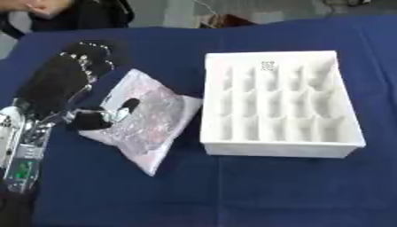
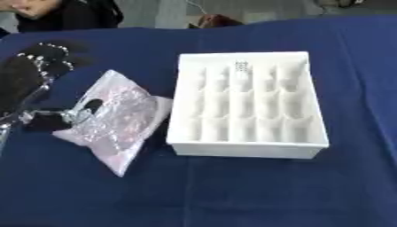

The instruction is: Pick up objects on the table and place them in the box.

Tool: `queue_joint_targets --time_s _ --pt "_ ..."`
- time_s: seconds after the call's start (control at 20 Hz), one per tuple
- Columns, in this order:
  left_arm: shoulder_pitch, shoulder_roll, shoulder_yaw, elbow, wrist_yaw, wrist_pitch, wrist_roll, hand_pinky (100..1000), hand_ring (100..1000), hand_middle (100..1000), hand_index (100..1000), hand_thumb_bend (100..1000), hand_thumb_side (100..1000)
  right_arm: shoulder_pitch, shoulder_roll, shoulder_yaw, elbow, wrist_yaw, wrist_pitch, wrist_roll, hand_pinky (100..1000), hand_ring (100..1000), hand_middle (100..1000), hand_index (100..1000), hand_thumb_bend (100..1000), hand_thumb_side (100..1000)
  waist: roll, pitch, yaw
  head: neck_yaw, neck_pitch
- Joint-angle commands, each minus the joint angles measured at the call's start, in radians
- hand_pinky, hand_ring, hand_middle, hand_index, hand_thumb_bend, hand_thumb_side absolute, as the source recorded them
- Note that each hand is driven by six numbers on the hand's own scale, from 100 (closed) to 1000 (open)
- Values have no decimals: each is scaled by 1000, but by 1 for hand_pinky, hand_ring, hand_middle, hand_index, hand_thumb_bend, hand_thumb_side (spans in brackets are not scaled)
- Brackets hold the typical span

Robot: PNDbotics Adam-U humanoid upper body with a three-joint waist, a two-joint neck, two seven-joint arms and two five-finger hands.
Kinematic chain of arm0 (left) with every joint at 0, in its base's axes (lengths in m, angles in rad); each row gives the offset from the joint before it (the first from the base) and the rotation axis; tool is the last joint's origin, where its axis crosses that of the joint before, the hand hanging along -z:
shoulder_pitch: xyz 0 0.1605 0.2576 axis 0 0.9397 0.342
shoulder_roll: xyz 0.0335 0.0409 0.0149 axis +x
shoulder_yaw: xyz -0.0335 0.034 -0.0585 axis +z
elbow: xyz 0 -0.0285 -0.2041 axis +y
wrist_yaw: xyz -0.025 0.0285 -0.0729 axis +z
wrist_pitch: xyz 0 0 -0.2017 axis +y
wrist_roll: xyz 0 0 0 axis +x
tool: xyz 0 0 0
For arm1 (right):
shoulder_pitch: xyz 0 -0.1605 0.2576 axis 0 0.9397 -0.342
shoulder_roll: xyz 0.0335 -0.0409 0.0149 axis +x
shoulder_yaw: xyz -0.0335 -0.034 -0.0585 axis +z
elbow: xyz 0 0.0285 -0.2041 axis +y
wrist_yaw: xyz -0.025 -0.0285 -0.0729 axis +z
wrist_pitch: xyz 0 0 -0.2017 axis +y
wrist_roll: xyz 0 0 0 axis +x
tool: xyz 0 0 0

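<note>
Right, we start with the left eye view: our left hand (image 1: pixel 66 84) comes in from the left edge, its thumb reaching over the left part of the plastic bag (image 1: pixel 147 119) and its dark fingers spread over the cloth beyond the bag, so we judge it is open above the bag rather than pinching it. The bag rests on the blue-covered counter (image 1: pixel 256 190), just beside the white box (image 1: pixel 275 104) and touching or nearly touching its left wall. We see no right hand anywhere.

What could go wrong? The bag is a thin, crinkly, see-through pouch with pale pinkish contents we cannot make out; if held by one edge it may sag and slide out of the pinch as it rises. The box is a rigid white tray split into many narrow cells, and the bag looks wider than any cell, so it may only lie across the dividers or snag on the rim.

Now the right eye view: same story, the bag (image 2: pixel 116 119) skewed like a diamond, one corner pointing toward us, the box (image 2: pixel 248 106) squat and matte with straight walls. The cloth on the counter looks soft and smooth.
</note>
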Motion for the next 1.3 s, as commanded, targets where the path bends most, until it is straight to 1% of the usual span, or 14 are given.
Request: queue_joint_targets --time_s 0.05,0.1,0.2,0.25,0.3,0.35,0.45,0.5,0.6,0.8,1.15,1.3 --pt "0 31 1 -7 2 -2 0 809 874 847 843 340 584 -7 -25 -5 -16 0 -1 -2 507 647 762 956 100 773 -3 -12 0 7 -1" --pt "-1 32 1 -4 6 -2 -4 816 881 847 846 326 599 -7 -25 -5 -16 0 -1 -2 507 647 762 956 100 773 -3 -12 0 8 -1" --pt "-8 32 1 10 18 8 -25 807 896 857 860 270 663 -7 -25 -5 -16 0 -1 -2 507 647 762 956 100 773 -3 -13 0 11 -1" --pt "-15 29 3 27 30 29 -46 790 906 870 868 212 669 -6 -25 -5 -16 0 -1 -2 507 647 762 956 100 773 -3 -14 0 12 -1" --pt "-25 28 7 42 42 61 -70 783 909 875 872 197 664 -6 -25 -5 -16 0 0 -2 507 647 762 956 100 773 -3 -14 0 14 -1" --pt "-37 24 13 54 50 104 -90 779 910 877 874 187 662 -5 -25 -4 -16 0 0 -2 507 647 763 956 100 773 -4 -15 0 16 -1" --pt "-53 18 13 58 61 166 -114 779 916 883 878 179 661 -5 -25 -4 -16 0 0 -1 507 647 763 956 100 773 -4 -14 -1 20 -1" --pt "-59 13 11 57 65 190 -120 782 916 882 878 174 663 -5 -24 -4 -16 0 0 -1 507 647 763 956 100 773 -4 -14 -1 22 -1" --pt "-65 10 5 52 66 215 -129 792 918 883 878 182 654 -6 -23 -4 -16 -1 -1 0 506 647 763 956 100 773 -4 -13 -2 24 -1" --pt "-67 10 -2 42 62 228 -137 806 918 881 878 177 658 -6 -23 -3 -16 -1 -1 0 507 647 763 956 100 773 -4 -13 -2 25 -1" --pt "-68 10 -10 37 58 218 -153 822 919 881 876 187 666 -6 -23 -3 -16 -1 -1 1 506 647 764 956 100 772 -3 -13 -4 26 -1" --pt "-67 19 -17 34 58 205 -163 829 918 883 876 207 667 -6 -23 -2 -16 -2 -1 2 506 647 764 956 100 772 -3 -13 -5 27 -1"
